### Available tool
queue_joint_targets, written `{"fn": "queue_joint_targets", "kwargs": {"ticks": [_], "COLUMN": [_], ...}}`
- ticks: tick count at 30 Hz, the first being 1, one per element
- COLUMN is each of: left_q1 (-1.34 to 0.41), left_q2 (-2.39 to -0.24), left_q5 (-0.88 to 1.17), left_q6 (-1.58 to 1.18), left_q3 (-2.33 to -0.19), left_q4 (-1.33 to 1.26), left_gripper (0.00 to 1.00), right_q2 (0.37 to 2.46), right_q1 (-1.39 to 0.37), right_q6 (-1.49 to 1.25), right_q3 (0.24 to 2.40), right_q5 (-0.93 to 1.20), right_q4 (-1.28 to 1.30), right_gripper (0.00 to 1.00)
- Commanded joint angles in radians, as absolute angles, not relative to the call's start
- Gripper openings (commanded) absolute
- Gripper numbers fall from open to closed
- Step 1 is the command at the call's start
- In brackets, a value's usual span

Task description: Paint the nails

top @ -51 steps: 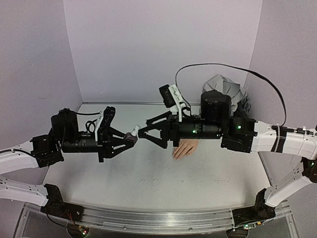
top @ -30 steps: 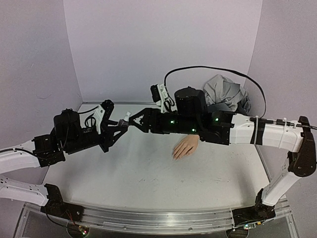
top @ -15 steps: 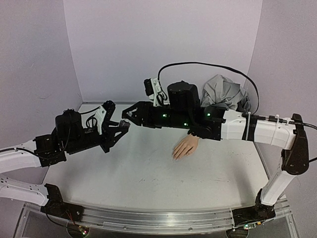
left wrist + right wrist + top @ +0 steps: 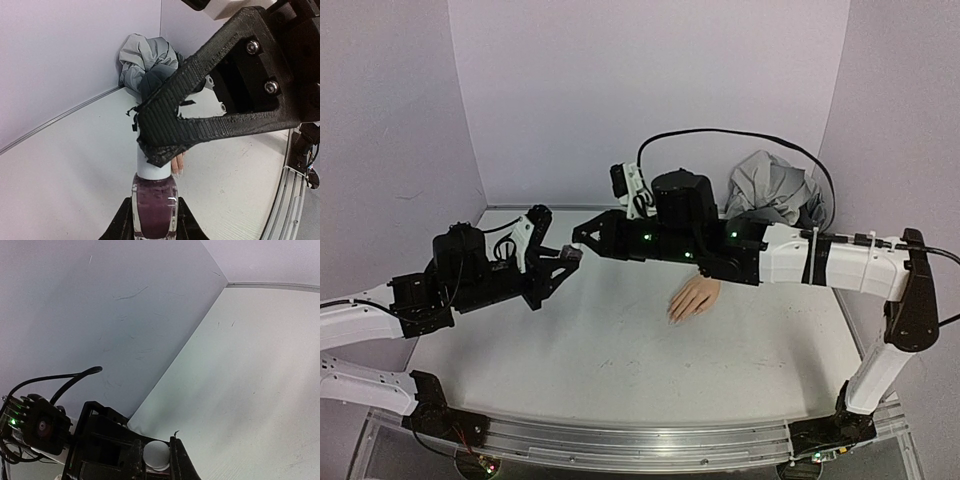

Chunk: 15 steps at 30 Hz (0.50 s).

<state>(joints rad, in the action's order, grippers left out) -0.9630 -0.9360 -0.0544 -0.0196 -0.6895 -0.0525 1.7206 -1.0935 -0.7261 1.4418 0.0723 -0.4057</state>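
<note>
Pale lilac walls [image 4: 640,90] close in a white table [image 4: 600,370], and the two arms meet in the air above its far left part. The left gripper [image 4: 566,258] is clamped on a small bottle [image 4: 154,207] of dark maroon polish and holds it upright off the table, with one finger [image 4: 121,226] on each side of the glass. A white cap [image 4: 156,454] sits on the bottle's neck, and the right gripper [image 4: 156,461] is closed on that cap. In the right wrist view the cap's round top fills the gap between the two fingers. From the left wrist, one ribbed black finger [image 4: 200,115] covers the cap's upper part.

A peach-coloured mannequin hand [image 4: 696,297] lies flat on the table to the right of the bottle, under the right forearm, with its fingertips toward the near edge. Its nails [image 4: 178,170] show only as pale tips just past the bottle in the left wrist view — from above they are too small to make out. A crumpled grey cloth [image 4: 775,190] lies in the far right corner
</note>
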Motion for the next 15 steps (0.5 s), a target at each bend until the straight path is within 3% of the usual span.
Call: {"fn": "queue_joint_targets", "kwargs": {"ticks": [1, 4, 7, 10, 15], "left_q1": [-0.962, -0.96, -0.961, -0.96, -0.96], "left_q2": [-0.921, -0.919, -0.914, -0.915, -0.895], "left_q5": [-0.006, 0.149, 0.51, 0.687, 0.591], "left_q6": [-0.08, -0.085, -0.045, -0.055, -0.042], "left_q3": [-0.689, -0.692, -0.7, -0.683, -0.67], "left_q4": [-0.094, -0.097, -0.117, -0.177, -0.185], "left_gripper": [0.0, 0.0, 0.0, 0.0, 0.0], "right_q2": [1.665, 1.651, 1.616, 1.588, 1.556], "right_q1": [-1.074, -1.053, -1.056, -1.055, -1.056], "right_q6": [-0.669, -0.539, -0.373, -0.395, -0.382], "right_q3": [1.419, 1.371, 1.217, 1.109, 1.064], "right_q5": [0.105, 0.372, 1.045, 1.093, 0.986], "right_q4": [-0.475, -0.591, -0.928, -1.021, -1.006], "right_gripper": [0.0, 0.0, 0.0, 0.0, 0.0]}}
